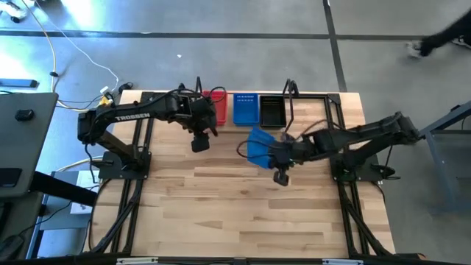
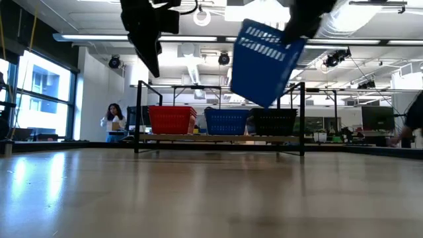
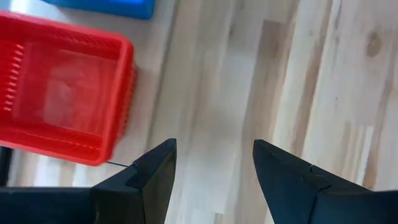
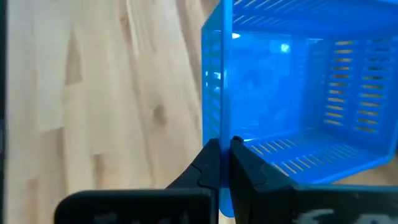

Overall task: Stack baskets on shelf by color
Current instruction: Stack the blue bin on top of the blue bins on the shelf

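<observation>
Here right hand (image 4: 221, 163) grips tilted blue basket (image 4: 298, 93) above table (image 1: 243, 213)

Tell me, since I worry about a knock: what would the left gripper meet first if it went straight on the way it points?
Probably bare tabletop. The left gripper is open and points down at wood beside the red basket, which lies off to one side.

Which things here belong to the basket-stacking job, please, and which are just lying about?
Job:
- blue perforated plastic basket, pinched by right gripper
- red plastic baskets, blue baskets, black baskets
- light wooden shelf
- left gripper, open

Lying about:
- cables on floor
- person
</observation>
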Robot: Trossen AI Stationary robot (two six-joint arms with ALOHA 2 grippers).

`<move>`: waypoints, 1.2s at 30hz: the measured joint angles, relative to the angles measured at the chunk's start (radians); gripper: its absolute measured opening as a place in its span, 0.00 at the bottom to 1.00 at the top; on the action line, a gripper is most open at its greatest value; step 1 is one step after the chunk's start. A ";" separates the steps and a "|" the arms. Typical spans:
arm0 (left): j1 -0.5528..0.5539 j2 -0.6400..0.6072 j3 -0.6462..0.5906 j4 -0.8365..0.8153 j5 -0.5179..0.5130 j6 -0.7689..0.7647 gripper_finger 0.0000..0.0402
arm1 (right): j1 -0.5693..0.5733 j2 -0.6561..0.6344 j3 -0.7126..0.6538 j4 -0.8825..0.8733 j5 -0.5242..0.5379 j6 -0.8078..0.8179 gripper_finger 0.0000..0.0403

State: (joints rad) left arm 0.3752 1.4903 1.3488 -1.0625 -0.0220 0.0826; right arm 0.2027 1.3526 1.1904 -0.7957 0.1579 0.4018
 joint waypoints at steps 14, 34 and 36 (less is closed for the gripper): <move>-0.004 -0.112 -0.119 0.062 0.056 -0.091 0.50 | -0.249 0.229 0.245 -0.060 0.116 -0.480 0.00; -0.004 -0.129 -0.125 0.074 0.055 -0.158 0.50 | -0.469 0.418 0.288 0.002 0.122 -0.725 0.00; -0.004 -0.129 -0.125 0.075 0.055 -0.158 0.50 | -0.474 0.417 0.288 0.007 0.123 -0.737 0.00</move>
State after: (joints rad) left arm 0.3710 1.3617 1.2236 -0.9879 0.0328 -0.0757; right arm -0.2717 1.7695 1.4788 -0.7884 0.2810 -0.3350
